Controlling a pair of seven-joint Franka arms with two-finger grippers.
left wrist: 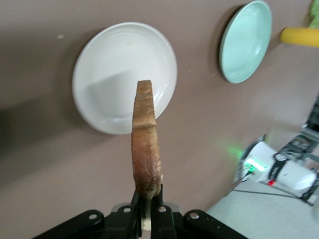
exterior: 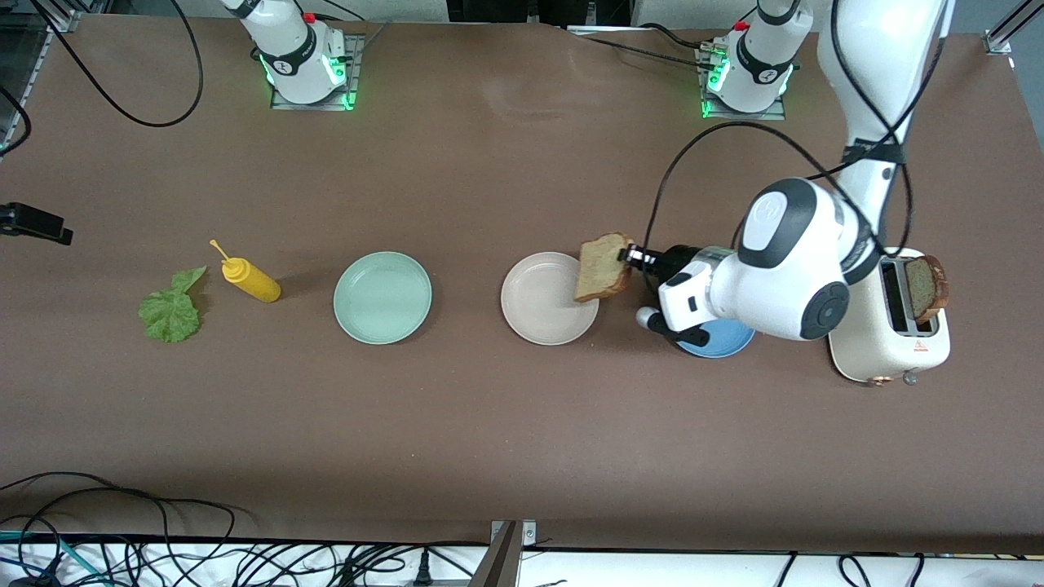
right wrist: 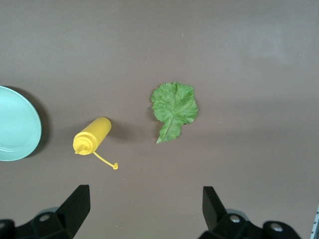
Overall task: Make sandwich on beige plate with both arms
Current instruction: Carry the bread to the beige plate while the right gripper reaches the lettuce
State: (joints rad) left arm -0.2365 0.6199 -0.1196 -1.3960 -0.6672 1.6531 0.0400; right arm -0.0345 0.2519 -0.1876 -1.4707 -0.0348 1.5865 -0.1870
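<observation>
Both arms are glossy white with dark grey joint bands; the left arm (exterior: 795, 261) has a round dark grey cap and looping black cables; each base (exterior: 303, 57) carries a red button and green glow; both hands are black.

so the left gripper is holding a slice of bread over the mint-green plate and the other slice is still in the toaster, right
Not quite. The left gripper does hold a slice of bread, but it is over the edge of the beige plate, not the mint-green plate, which sits bare toward the right arm's end of the table. The front view shows this. The other slice is indeed still in the toaster.
</observation>
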